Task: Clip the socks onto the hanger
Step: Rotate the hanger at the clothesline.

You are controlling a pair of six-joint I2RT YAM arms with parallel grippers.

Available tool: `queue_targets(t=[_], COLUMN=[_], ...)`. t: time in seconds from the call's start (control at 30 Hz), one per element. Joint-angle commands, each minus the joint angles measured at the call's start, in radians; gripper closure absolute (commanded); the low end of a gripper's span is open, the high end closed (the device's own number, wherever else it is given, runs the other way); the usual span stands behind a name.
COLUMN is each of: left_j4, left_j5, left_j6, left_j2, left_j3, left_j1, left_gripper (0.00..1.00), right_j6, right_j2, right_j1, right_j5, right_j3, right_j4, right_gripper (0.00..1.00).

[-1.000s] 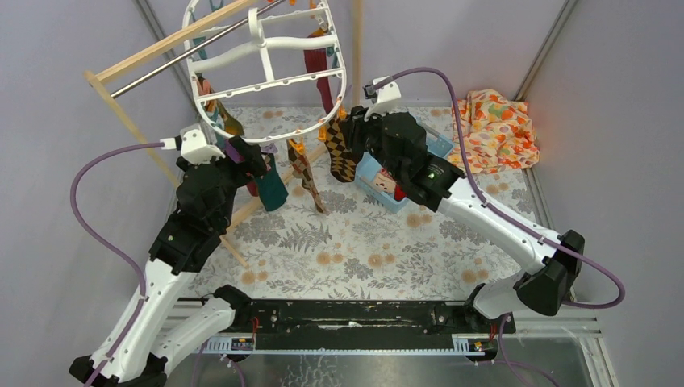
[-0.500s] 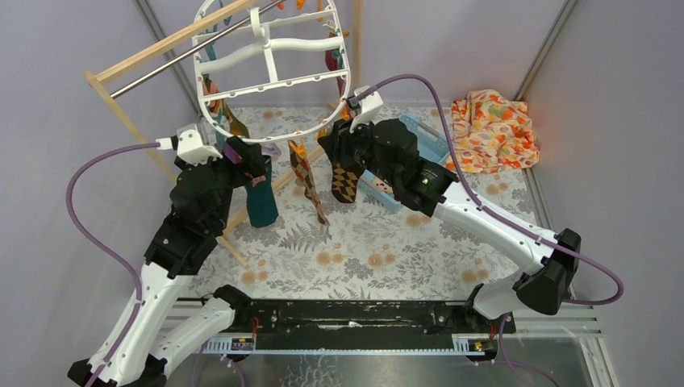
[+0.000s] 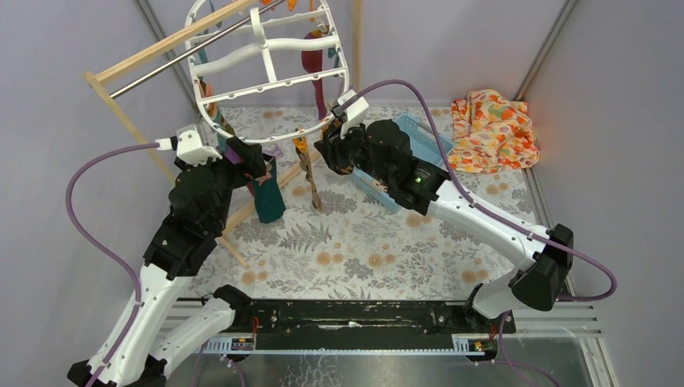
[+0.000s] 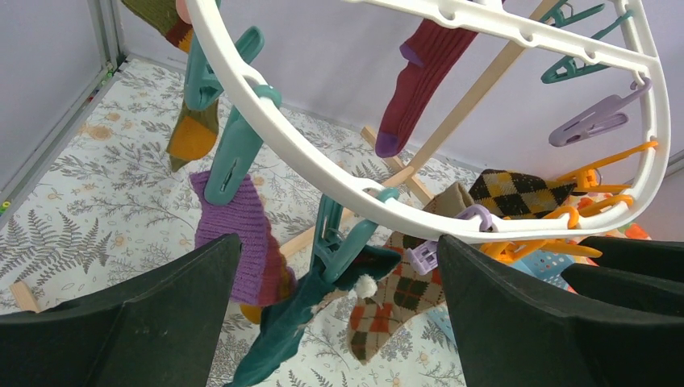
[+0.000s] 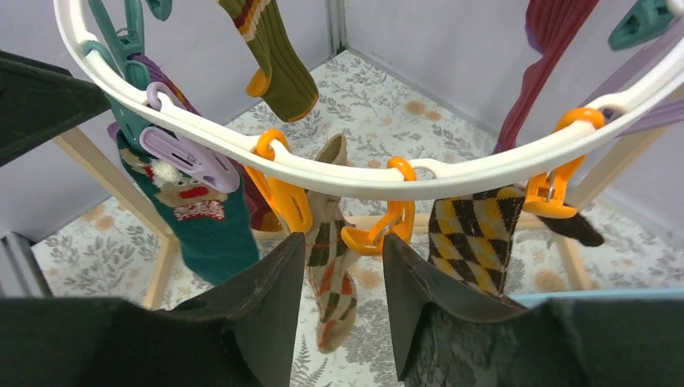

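The white oval hanger [image 3: 266, 76] hangs from the rod with coloured pegs and several socks on it. My left gripper [image 3: 256, 161] is open and empty at the near left rim. In the left wrist view, a teal sock [image 4: 278, 330] hangs from a teal peg [image 4: 343, 242] between its wide-apart fingers. My right gripper [image 3: 329, 149] is open just under the near right rim [image 5: 363, 173]. An orange peg [image 5: 375, 230] and the brown-cream argyle sock [image 5: 332, 270] sit in its gap. A yellow-black argyle sock [image 5: 472, 234] hangs from another orange peg [image 5: 556, 189] on its right.
A wooden rack [image 3: 129, 121] with a metal rod carries the hanger, and its low bar crosses the floral mat. A blue basket [image 3: 423, 133] lies behind my right arm. An orange floral cloth [image 3: 494, 129] is at the back right. Purple [image 4: 234, 234] and maroon [image 4: 419, 72] socks also hang.
My right gripper moved left, up to the hanger's near rim, and the yellow-black sock it was beside now hangs from a peg. The hanger swayed. My left arm barely moved.
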State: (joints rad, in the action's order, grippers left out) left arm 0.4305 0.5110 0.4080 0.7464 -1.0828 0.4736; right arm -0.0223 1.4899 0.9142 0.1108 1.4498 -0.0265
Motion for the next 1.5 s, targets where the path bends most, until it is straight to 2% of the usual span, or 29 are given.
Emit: queue_targets(t=[0.0, 0.23, 0.53, 0.67, 0.87, 1.0, 1.13, 1.47], left_j4=[-0.013, 0.002, 0.025, 0.024, 0.013, 0.004, -0.002, -0.094], left_j5=[0.002, -0.002, 0.017, -0.001, -0.087, -0.255, -0.403, -0.599], left_j6=[-0.011, -0.011, -0.034, -0.031, -0.044, -0.059, -0.050, -0.049], left_j2=[-0.013, -0.020, -0.044, -0.039, -0.032, -0.030, -0.021, -0.039], left_j3=[-0.025, -0.038, -0.057, -0.057, -0.064, -0.083, -0.108, -0.048], left_j1=[0.003, 0.002, 0.003, 0.003, 0.003, 0.003, 0.003, 0.003], left_gripper=[0.01, 0.01, 0.01, 0.01, 0.01, 0.01, 0.01, 0.01], right_j6=[0.135, 0.129, 0.107, 0.096, 0.086, 0.058, 0.029, -0.079], right_j2=[-0.065, 0.014, 0.038, 0.023, 0.010, 0.012, 0.013, 0.086], right_j1=[-0.002, -0.018, -0.021, -0.021, -0.021, -0.021, -0.021, -0.021], right_j5=[-0.029, -0.046, -0.077, -0.093, -0.108, -0.146, -0.169, -0.169], right_j3=[0.005, 0.076, 0.094, 0.089, 0.108, 0.142, 0.182, 0.403], right_j4=[-0.061, -0.022, -0.021, -0.021, 0.001, 0.020, 0.081, 0.302], right_gripper=[0.52, 0.55, 0.91, 0.99, 1.00, 1.00, 1.00, 1.00])
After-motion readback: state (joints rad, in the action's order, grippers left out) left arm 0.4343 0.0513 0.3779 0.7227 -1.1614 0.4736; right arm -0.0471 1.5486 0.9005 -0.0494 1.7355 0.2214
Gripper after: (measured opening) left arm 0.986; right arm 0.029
